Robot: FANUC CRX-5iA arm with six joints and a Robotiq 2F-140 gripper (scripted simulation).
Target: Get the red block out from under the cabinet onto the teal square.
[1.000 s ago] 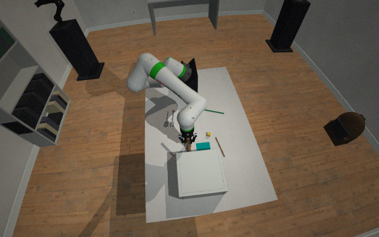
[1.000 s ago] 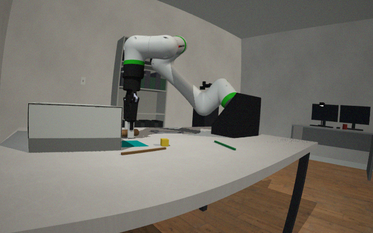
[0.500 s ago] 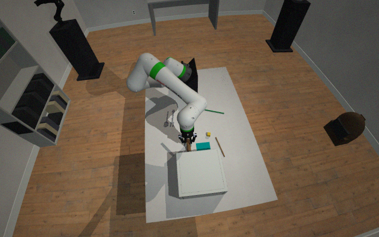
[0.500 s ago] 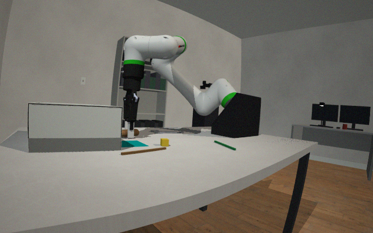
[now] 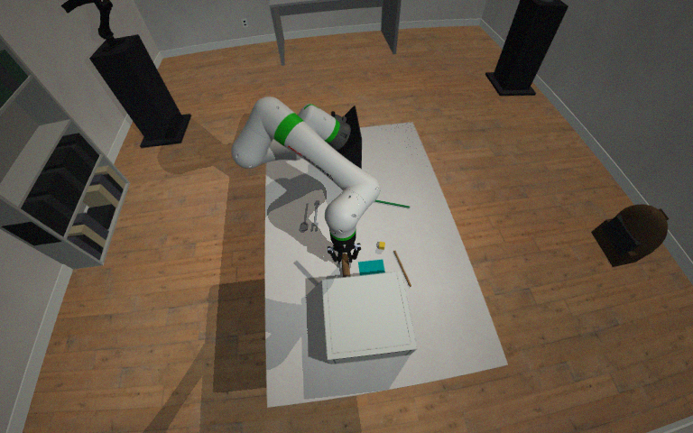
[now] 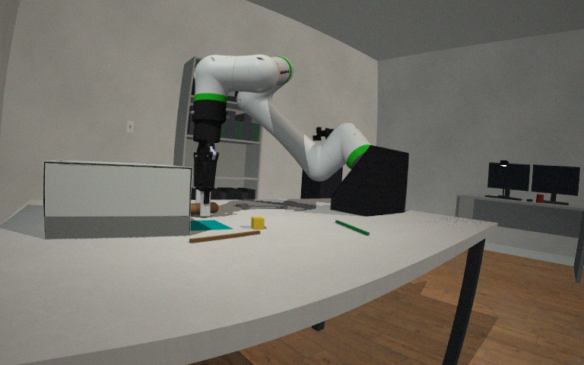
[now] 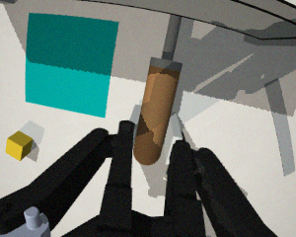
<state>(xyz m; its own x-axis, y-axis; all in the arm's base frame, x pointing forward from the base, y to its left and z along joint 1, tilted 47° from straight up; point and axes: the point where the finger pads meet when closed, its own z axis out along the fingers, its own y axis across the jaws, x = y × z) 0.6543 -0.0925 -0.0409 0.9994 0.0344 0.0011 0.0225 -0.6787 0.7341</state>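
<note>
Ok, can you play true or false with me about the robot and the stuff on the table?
1. The tool is pinching a brown handle. True.
2. The yellow cube sits on the teal square. False: it rests on the table beside the square.
3. The red block is on the teal square. False: no red block shows in any view.
4. A green stick lies on the table. True.
5. The brown handle points toward the white cabinet. True.

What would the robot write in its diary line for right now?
hand: shut on brown-handled tool | tool shaft: reaching under cabinet | red block: not visible | teal square: bare
</note>
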